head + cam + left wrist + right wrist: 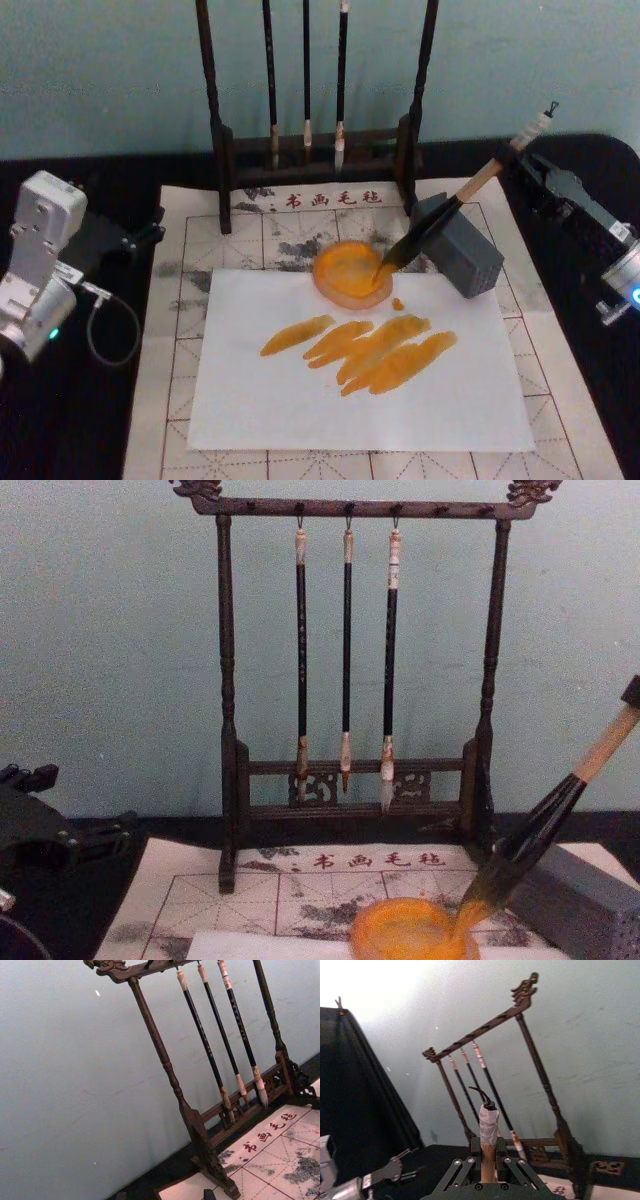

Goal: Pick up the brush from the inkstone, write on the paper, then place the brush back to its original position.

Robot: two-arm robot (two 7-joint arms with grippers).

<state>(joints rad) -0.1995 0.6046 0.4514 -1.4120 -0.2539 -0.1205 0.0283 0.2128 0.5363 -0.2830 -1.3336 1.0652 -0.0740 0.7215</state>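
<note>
Right gripper [488, 1151] is clamped high on the brush [455, 203], whose shaft slants down and left from it over the grey block [470, 255], tuft in the orange dish [330, 290]; left gripper [148, 233] parked far off.

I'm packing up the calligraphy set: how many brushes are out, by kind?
Thin black brushes hanging on the rack: 3
Large brush, held by the right gripper, tip in the orange dish: 1
Total: 4
</note>
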